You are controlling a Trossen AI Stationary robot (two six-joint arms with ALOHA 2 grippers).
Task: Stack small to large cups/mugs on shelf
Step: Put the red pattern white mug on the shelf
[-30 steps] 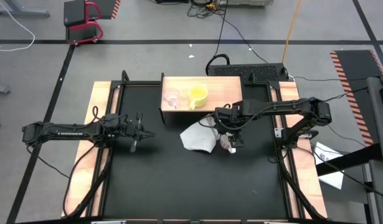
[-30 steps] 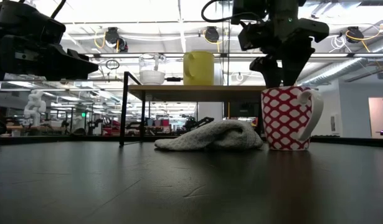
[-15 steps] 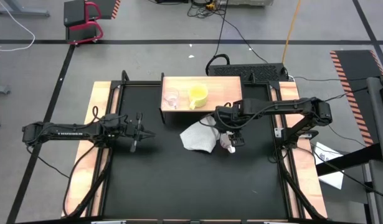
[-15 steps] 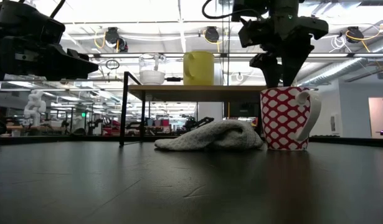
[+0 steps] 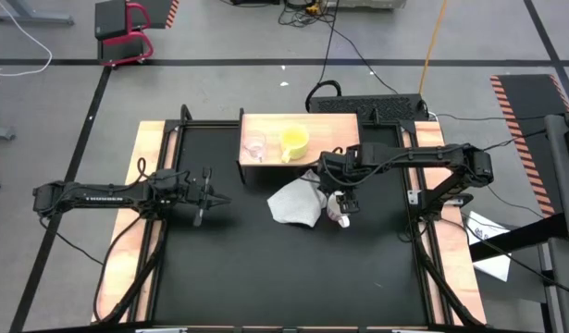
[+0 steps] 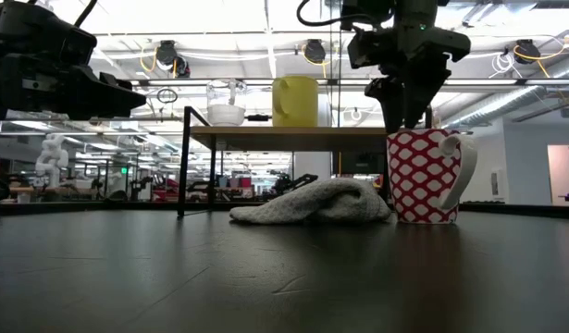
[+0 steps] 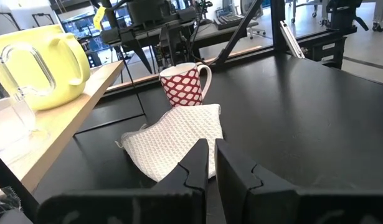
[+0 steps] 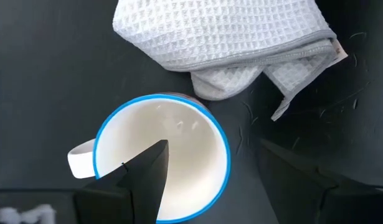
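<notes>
1. Black tabletop (image 5: 265,268): light-wood shelf (image 5: 335,129) already carries clear glass cup (image 5: 254,146) and yellow handled cup (image 5: 295,141).
2. Red-and-white patterned mug (image 6: 423,176) remains on the tabletop beside the cloth (image 5: 293,205).
3. Right gripper (image 8: 210,171) hovers above the mug, jaws spread, empty; left gripper (image 7: 210,165) nearly closed, idle.

free: table (image 5: 265,268) near half and left side bare | blocked: shelf (image 5: 340,134) at far edge, right part open | cloth (image 5: 295,203) at centre touching red-patterned mug (image 6: 423,176) | right tool (image 6: 406,116) straddles mug rim, fingers apart
</notes>
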